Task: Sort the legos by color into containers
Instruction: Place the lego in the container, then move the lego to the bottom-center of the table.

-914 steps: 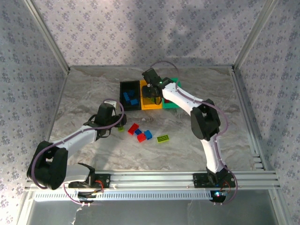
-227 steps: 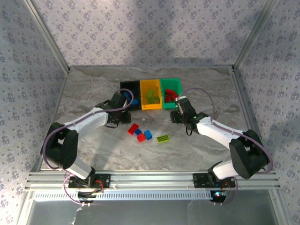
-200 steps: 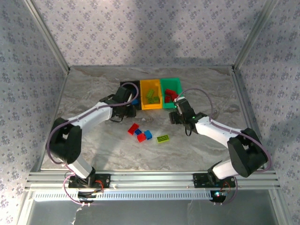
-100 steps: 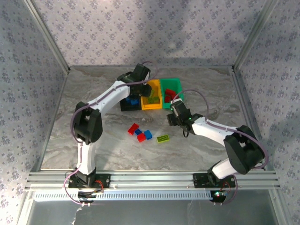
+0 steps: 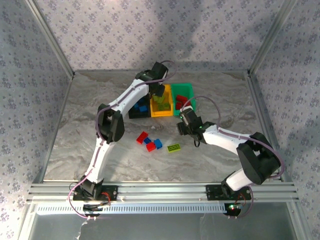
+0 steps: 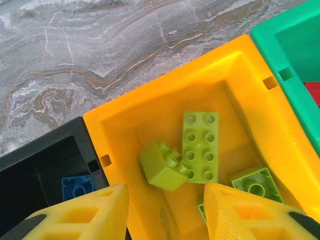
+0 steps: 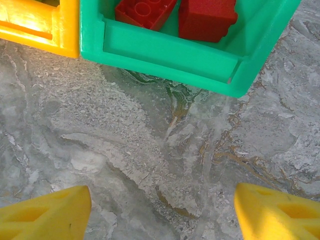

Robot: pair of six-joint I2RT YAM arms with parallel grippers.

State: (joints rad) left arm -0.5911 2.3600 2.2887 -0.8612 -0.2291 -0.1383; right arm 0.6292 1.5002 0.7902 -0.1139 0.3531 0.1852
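My left gripper (image 5: 159,91) hangs over the orange-yellow container (image 5: 161,114), jaws open with nothing between them (image 6: 165,210). Just beyond its tips a small yellow-green lego (image 6: 162,165) lies tilted in that container (image 6: 125,135), against a flat yellow-green lego (image 6: 201,145). The black container (image 6: 45,165) holds a blue lego (image 6: 77,186). The green container (image 7: 165,47) holds three red legos (image 7: 145,10). My right gripper (image 5: 183,125) is open over bare table (image 7: 162,210), just in front of the green container (image 5: 186,88). Loose red (image 5: 142,137), blue (image 5: 158,144) and yellow-green (image 5: 174,148) legos lie mid-table.
The three containers stand joined in a row at the back centre, black (image 5: 139,115) at the left. Patterned walls and metal frame rails (image 5: 260,107) close in the marble table. The left arm stretches far forward across the black container.
My left arm swung from in front of the black container up over the orange-yellow one and its jaws parted, letting the yellow-green lego go. My right gripper drifted slightly left.
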